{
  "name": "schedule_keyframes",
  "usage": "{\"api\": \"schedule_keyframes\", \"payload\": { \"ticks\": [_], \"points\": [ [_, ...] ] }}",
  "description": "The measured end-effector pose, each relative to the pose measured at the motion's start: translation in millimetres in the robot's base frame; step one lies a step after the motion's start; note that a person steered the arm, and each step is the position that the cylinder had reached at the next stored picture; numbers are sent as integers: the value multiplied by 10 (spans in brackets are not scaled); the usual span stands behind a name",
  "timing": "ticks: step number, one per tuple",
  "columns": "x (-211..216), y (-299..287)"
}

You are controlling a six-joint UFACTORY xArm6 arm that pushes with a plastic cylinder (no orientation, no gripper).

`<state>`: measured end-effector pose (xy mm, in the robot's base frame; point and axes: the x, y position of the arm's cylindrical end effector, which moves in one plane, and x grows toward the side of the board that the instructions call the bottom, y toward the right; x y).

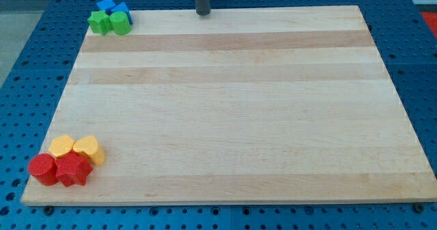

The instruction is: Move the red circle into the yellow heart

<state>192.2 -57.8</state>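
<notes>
The red circle [43, 168] sits at the board's bottom left corner, touching a red star [74, 169] on its right. The yellow heart [89, 149] lies just above the red star, up and to the right of the red circle and apart from it. A yellow hexagon [61, 146] sits beside the heart, up and to the right of the red circle. My tip [203, 13] rests at the board's top edge near the middle, far from all these blocks.
Two blue blocks [113, 9], a green star [100, 22] and a green circle [121, 23] are clustered at the board's top left corner. The wooden board [232, 107] lies on a blue perforated table.
</notes>
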Motion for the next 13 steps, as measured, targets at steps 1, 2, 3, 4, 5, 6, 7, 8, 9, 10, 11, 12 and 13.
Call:
{"api": "schedule_keyframes", "payload": {
  "ticks": [1, 2, 3, 4, 5, 6, 7, 8, 9, 10, 11, 12, 13],
  "points": [
    [86, -139],
    [1085, 176],
    [2282, 616],
    [3382, 362],
    [4024, -500],
    [4266, -789],
    [4263, -951],
    [4252, -1682],
    [4243, -2319],
    [4211, -2457],
    [4035, -2462],
    [3873, -2170],
    [3666, -1794]
  ]
}}
